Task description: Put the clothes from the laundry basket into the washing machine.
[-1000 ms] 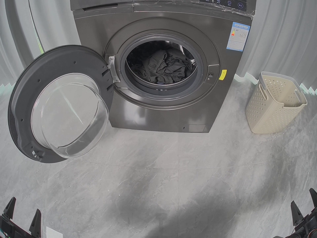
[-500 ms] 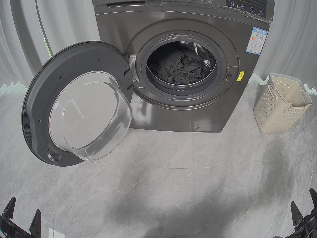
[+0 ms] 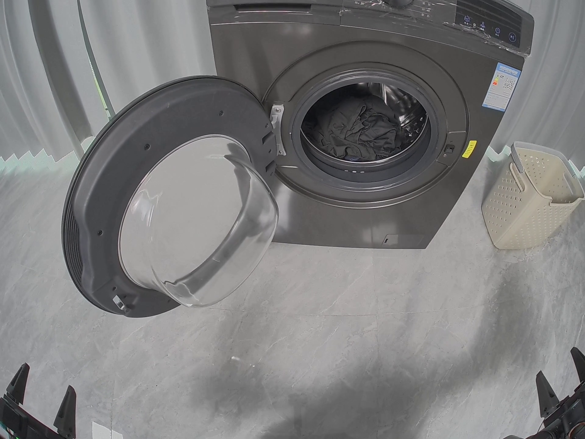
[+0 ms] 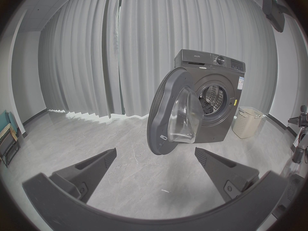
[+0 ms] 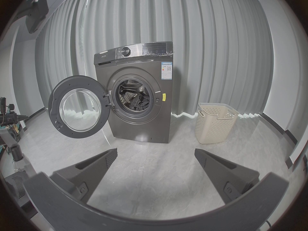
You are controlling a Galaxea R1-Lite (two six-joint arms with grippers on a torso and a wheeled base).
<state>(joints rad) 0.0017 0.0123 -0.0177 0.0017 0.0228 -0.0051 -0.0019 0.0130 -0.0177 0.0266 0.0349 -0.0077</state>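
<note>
The dark grey front-loading washing machine (image 3: 256,50) is standing well ahead of the left gripper (image 3: 42,385), its round glass-bowled door (image 3: 116,172) hanging open. The cream perforated plastic laundry basket (image 3: 509,205) is sitting beyond the right gripper (image 3: 559,370); dark crumpled clothes (image 3: 356,130) are lying in the drum (image 3: 415,108). Both grippers are gaping, empty. The whole robot has been shifting: loading looks finished.

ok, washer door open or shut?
Open. The door stands swung wide on its hinge, off the front of the washer, and dark clothes show inside.
</note>
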